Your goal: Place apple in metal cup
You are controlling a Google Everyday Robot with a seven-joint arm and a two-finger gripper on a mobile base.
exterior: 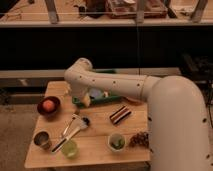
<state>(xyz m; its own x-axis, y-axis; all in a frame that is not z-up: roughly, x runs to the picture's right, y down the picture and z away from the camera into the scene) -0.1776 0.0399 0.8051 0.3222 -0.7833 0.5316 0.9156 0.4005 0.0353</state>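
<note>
The apple (48, 105) is small, round and orange-red, and lies in a dark maroon bowl (41, 110) at the table's left side. The metal cup (42, 140) is a plain silvery tumbler standing upright near the front left corner, in front of the bowl. My white arm reaches in from the right, and the gripper (85, 99) points down over the left end of a green tray (111, 98). It is to the right of the bowl and apart from the apple.
A translucent green cup (70, 148) stands right of the metal cup. A brush-like utensil (73, 131) lies mid-table. A dark striped bar (120, 115), a white cup with greens (116, 142) and dark grapes (140, 139) lie to the right. The wooden table (95, 150) is small.
</note>
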